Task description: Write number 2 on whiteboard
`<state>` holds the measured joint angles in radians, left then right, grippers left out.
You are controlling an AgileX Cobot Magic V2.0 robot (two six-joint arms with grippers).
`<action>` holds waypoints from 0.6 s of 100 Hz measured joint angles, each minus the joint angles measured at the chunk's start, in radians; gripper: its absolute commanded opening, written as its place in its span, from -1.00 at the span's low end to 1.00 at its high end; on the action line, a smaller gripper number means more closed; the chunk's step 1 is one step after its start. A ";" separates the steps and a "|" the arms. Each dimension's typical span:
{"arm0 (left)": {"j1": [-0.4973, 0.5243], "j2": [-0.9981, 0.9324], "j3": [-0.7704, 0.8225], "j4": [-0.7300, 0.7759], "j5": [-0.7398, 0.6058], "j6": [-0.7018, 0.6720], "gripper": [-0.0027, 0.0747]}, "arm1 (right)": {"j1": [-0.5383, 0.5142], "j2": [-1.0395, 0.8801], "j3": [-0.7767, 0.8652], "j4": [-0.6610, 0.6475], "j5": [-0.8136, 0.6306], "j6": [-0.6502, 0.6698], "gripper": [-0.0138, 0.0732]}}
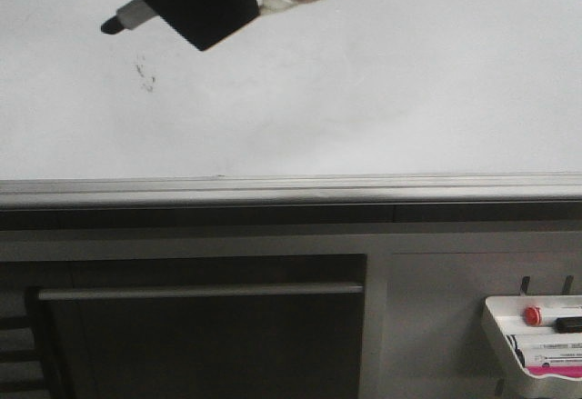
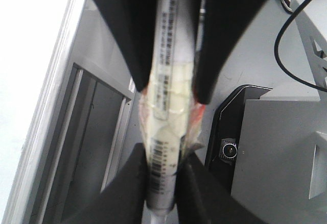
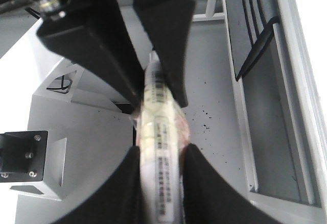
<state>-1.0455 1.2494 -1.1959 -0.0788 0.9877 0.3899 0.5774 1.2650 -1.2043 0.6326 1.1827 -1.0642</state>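
The left gripper (image 2: 162, 158) is closest to its wrist camera. Its two black fingers are pressed on both sides of a marker (image 2: 171, 55), so it is grasping the marker. The marker body is grey-white with printed text and a barcode. Around its middle there is a wrap of yellowish clear tape (image 2: 168, 101) with some red under it. Just past the tape, a second pair of black fingers also presses on the marker.

The right wrist view shows the same situation from the other end. The right gripper (image 3: 161, 152) is also clamped on the marker, with the left gripper's fingers holding it further along. So both grippers grip one marker, with the taped part between them.

In the front view the grippers are at the top edge, and only parts of them are visible. The dark tip of the marker sticks out to the left, in front of the whiteboard (image 1: 364, 99). I cannot tell whether the tip touches the board.

The whiteboard fills the upper half of the front view and is very wide and glossy. A few small dark specks (image 1: 145, 74) lie on it just below the marker tip. A grey metal rail (image 1: 291, 190) runs along its lower edge. Below the rail, at the lower right, hangs a white tray (image 1: 492, 326), which holds a red-capped item (image 1: 532, 314).
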 measured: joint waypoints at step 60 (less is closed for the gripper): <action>0.000 -0.015 0.000 0.033 -0.007 0.003 0.25 | 0.000 -0.009 -0.002 -0.009 0.000 0.006 -0.67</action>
<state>-1.0455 1.2347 -1.1959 -0.0463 0.9807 0.3934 0.5774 1.2555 -1.2065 0.6237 1.1827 -1.0582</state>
